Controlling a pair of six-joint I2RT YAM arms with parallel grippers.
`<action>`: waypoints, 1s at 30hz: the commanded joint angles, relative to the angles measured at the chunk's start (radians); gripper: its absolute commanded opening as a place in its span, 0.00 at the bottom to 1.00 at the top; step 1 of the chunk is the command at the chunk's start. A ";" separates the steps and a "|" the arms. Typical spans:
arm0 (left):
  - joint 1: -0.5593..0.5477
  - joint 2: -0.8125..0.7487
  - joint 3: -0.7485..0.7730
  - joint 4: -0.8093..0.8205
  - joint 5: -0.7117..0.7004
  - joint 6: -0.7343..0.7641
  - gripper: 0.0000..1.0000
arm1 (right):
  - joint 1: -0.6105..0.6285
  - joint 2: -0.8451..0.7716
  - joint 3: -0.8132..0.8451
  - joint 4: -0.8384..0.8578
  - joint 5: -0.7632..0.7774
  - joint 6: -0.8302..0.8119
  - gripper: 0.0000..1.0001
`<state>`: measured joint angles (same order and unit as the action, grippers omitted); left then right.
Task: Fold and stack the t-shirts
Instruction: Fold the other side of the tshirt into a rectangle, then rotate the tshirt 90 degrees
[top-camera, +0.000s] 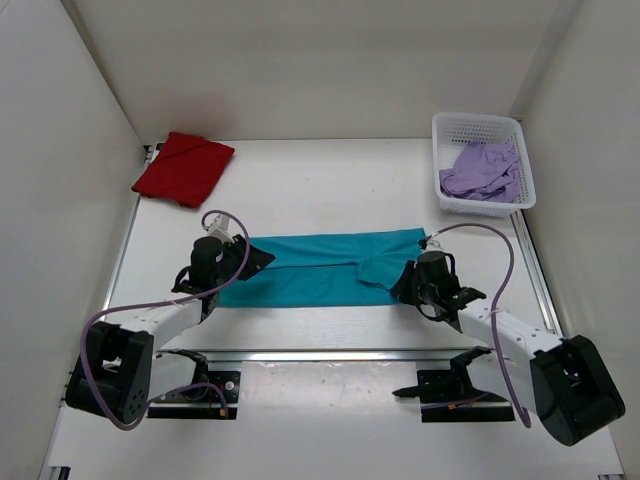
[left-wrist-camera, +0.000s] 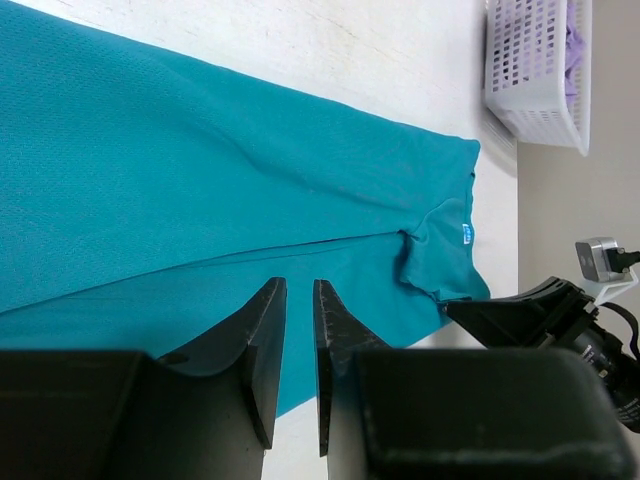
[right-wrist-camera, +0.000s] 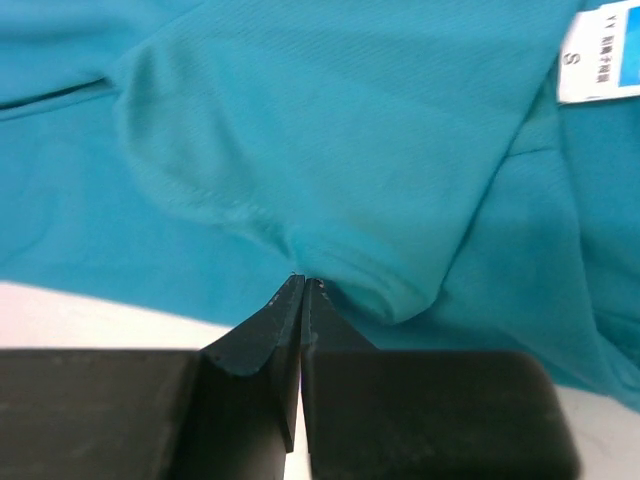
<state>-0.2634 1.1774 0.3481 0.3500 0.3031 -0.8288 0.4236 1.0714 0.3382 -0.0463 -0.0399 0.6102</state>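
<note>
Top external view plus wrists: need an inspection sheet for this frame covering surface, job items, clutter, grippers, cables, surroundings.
Surface: white table, no stains seen.
Job's things: teal t-shirt lies as a long band across the middle; red t-shirt folded at far left; lilac t-shirt crumpled in the basket.
Clutter: nothing seen besides the white mesh basket, far right.
Grippers: left gripper narrowly open over the teal shirt's left end; right gripper shut, tips at a fold on its right end, pinch unconfirmed.
Cables: purple cables loop along both arms.
Surroundings: plain white walls on three sides.
</note>
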 joint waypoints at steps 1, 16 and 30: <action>0.001 -0.028 -0.014 0.023 0.005 -0.003 0.29 | 0.000 -0.057 0.002 -0.049 -0.032 0.019 0.01; -0.054 -0.048 0.032 -0.020 0.013 0.014 0.29 | -0.126 0.491 0.404 0.164 -0.078 -0.102 0.00; -0.048 -0.021 0.062 -0.097 0.001 0.040 0.31 | -0.109 1.802 2.474 -0.623 -0.409 -0.149 0.01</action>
<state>-0.3115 1.1576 0.3763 0.2893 0.3035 -0.8093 0.2993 2.5755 2.1231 -0.2657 -0.3424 0.4820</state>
